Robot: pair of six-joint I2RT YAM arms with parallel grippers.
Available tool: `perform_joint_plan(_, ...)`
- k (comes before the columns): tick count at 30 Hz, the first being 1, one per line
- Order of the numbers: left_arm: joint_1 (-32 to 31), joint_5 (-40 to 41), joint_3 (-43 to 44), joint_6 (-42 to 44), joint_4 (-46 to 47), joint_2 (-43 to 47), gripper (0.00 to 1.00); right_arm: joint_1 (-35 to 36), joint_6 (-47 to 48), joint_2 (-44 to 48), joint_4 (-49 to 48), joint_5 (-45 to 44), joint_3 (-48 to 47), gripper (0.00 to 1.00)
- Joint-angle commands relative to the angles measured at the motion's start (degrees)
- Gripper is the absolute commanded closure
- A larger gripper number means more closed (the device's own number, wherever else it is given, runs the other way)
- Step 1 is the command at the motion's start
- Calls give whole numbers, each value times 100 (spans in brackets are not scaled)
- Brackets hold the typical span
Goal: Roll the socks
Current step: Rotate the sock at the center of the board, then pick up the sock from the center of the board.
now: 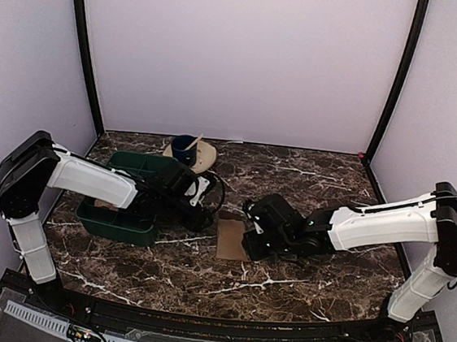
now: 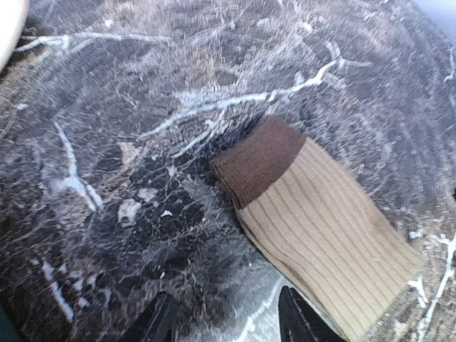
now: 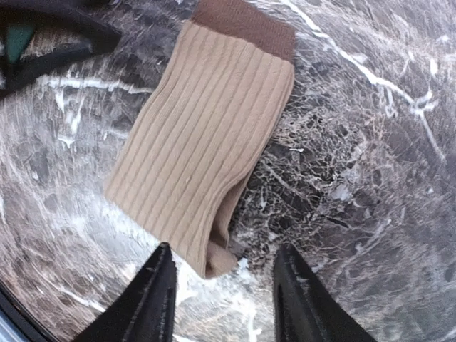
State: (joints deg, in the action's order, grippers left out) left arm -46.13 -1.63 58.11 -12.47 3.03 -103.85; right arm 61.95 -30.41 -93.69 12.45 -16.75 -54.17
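Sock (image 1: 231,237) flat mid-tabletop. Left gripper (image 2: 226,299) beside it, fingers apart; right gripper (image 3: 224,253) over its end, fingers apart too.

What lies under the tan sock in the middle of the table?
Only the dark marble table shows around the sock, which lies flat on it. One edge shows two layers; whether a second sock is beneath is covered.
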Motion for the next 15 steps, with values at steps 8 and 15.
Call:
perform_joint_plan(8, 0, -266, -629, -354, 235, 1073, 48, 110, 2564, 452, 1212, 52, -673, 47)
perform_joint_plan(15, -136, -267, -890, -445, 321, 1271, 48, 307, 3451, 70, 1661, 338, -1008, 47)
